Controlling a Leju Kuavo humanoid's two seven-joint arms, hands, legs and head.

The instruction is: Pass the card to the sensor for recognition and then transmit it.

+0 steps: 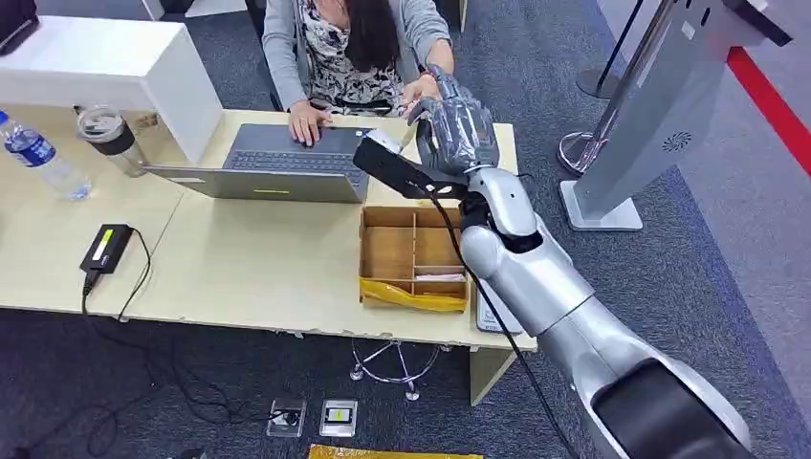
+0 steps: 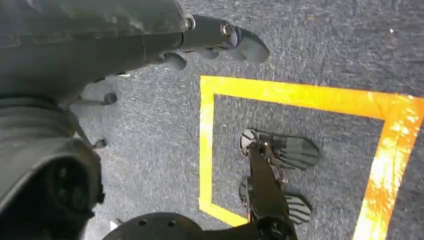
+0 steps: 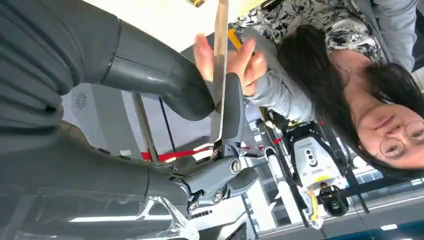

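From the head view I have my right arm stretched out over the far right corner of the desk (image 1: pixel 287 277), with the right hand (image 1: pixel 457 122) raised above that far edge, right by the person (image 1: pixel 349 48) seated on the other side. In the right wrist view the card (image 3: pixel 219 75) sits edge-on, pinched between my thick thumb (image 3: pixel 165 80) and a darker finger (image 3: pixel 232 107), so that hand is gripping the card. The person's hand (image 3: pixel 235 57) is up against the card at its outer end, fingers on both faces of it; I cannot tell how firmly they have taken it. Their other hand (image 1: pixel 308 122) rests on the laptop (image 1: pixel 277 163) near the desk's far edge. Just beneath my forearm, at the near right corner of the desk, stands the wooden divided box (image 1: pixel 413 256) with a yellow strip along its near side. Toward the left end of the desk I see a black power adapter (image 1: pixel 105 247) with its cable running off the near edge, a water bottle (image 1: pixel 40 158) and a lidded cup (image 1: pixel 110 137). The grey kiosk stand (image 1: pixel 660 115) rises from the carpet beyond the right end. My left hand (image 2: pixel 210 42) hangs down over the carpet and yellow floor tape (image 2: pixel 300 95), its fingers curled in and holding nothing
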